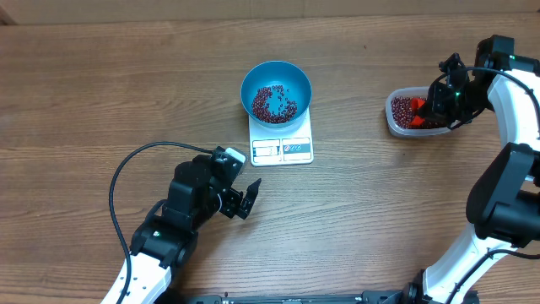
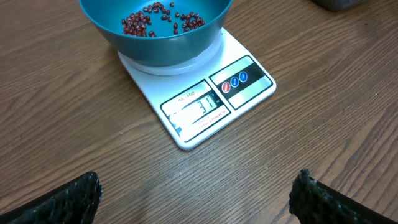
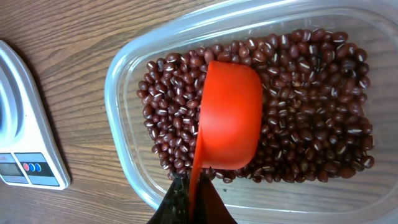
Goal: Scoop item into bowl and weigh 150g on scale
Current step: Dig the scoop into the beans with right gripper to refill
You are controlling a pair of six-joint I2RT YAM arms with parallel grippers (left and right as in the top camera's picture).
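The blue bowl (image 1: 276, 90) sits on the white scale (image 1: 282, 143) mid-table, with a thin layer of red-brown beans (image 1: 274, 104) inside; the same bowl (image 2: 155, 28) and scale (image 2: 205, 102) fill the top of the left wrist view. My left gripper (image 1: 240, 199) hovers open over bare wood in front of the scale, nothing between its fingers (image 2: 68, 202). At the right, my right gripper (image 1: 439, 105) is shut on the handle of an orange scoop (image 3: 227, 115), which lies turned on its side on the beans (image 3: 298, 93) in the clear tub (image 3: 124, 74).
The clear tub (image 1: 413, 112) stands right of the scale, near the table's right side. A black cable (image 1: 139, 165) loops behind the left arm. The scale's corner (image 3: 25, 118) shows at the left of the right wrist view.
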